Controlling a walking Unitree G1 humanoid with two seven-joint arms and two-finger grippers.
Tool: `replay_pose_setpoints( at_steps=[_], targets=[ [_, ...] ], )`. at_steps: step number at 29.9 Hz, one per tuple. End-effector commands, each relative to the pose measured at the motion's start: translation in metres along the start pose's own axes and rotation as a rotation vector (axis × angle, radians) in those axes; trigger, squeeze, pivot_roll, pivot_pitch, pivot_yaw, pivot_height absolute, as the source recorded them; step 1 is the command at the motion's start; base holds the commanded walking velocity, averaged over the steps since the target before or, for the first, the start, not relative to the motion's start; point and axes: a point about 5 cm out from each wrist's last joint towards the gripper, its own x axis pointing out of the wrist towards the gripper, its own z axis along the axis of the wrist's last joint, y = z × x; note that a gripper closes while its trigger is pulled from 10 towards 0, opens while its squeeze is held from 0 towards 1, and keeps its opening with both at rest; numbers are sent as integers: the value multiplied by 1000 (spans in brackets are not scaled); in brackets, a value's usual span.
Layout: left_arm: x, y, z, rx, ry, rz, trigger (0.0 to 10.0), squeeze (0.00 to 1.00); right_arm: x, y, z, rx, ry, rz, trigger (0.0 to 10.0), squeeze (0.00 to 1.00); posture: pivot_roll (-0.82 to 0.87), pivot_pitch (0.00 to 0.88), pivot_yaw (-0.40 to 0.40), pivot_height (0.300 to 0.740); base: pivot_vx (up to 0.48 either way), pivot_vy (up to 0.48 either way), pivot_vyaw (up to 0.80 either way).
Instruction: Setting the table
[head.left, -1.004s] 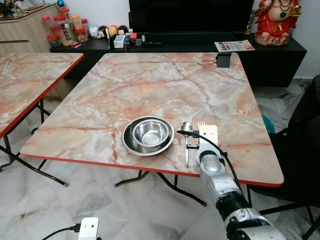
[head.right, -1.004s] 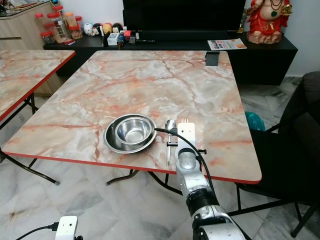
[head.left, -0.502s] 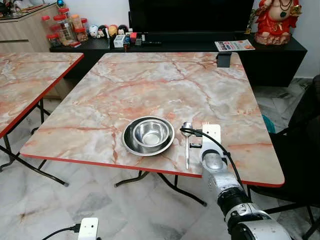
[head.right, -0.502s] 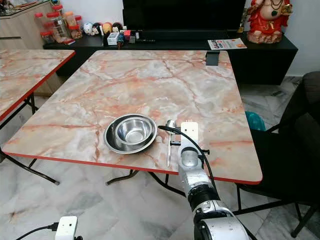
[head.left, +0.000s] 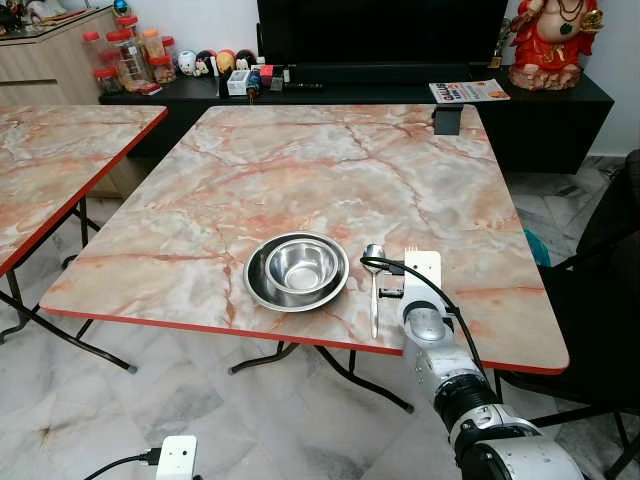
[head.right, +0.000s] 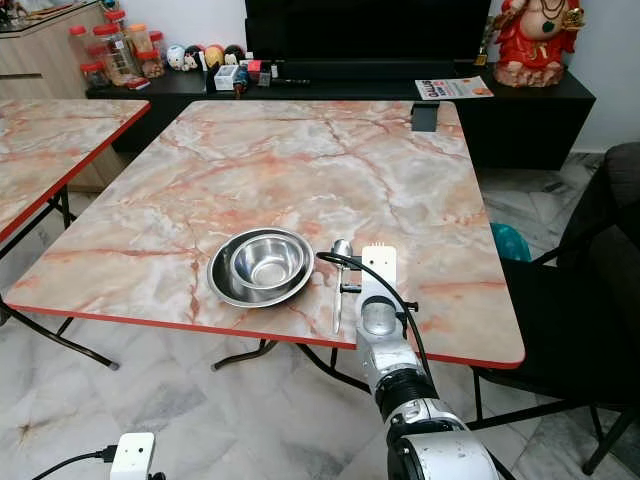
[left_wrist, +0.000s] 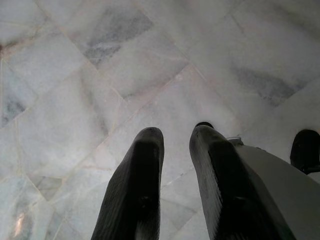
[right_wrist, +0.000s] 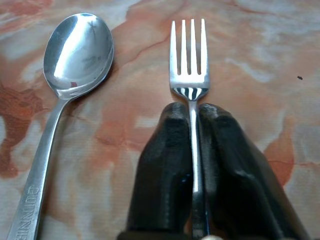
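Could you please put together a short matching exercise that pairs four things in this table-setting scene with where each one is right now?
Things:
1. spoon
2. fork
3. steel bowl
4. left pincer

Places or states:
A. sitting inside the steel plate near the table's front edge
B. gripped by the handle in the right pincer, tines pointing away from it
C. lying free on the marble table, between the plate and the fork
D. hanging over the pale marble floor, holding nothing

Pairs: 1-C, 2-B, 3-A, 4-D
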Motion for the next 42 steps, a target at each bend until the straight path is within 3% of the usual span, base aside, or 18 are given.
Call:
replay_pose_setpoints(
  at_steps=[1, 34, 35, 36, 42],
  targets=[
    [-1, 6, -4, 2, 22, 17, 10000, 0, 1, 3, 6, 21, -7, 11, 10000, 1000, -18, 0, 65, 732, 0, 0, 0],
    [0, 6, -2, 3, 22, 22, 10000, 0, 0, 11, 8, 33, -33, 68, 10000, 976, -17, 0, 64, 732, 0, 0, 0],
    [0, 5, -2, 3, 22, 21, 10000, 0, 0, 11, 9, 32, -35, 67, 10000, 59, -17, 0, 63, 732, 0, 0, 0],
    [0, 5, -2, 3, 22, 20, 10000, 0, 0, 11, 9, 31, -37, 67, 10000, 0, -18, 0, 63, 732, 0, 0, 0],
    [0, 4, 0, -1, 17, 18, 10000, 0, 1, 7, 20, 50, -117, 45, 10000, 0, -18, 0, 63, 732, 0, 0, 0]
  ],
)
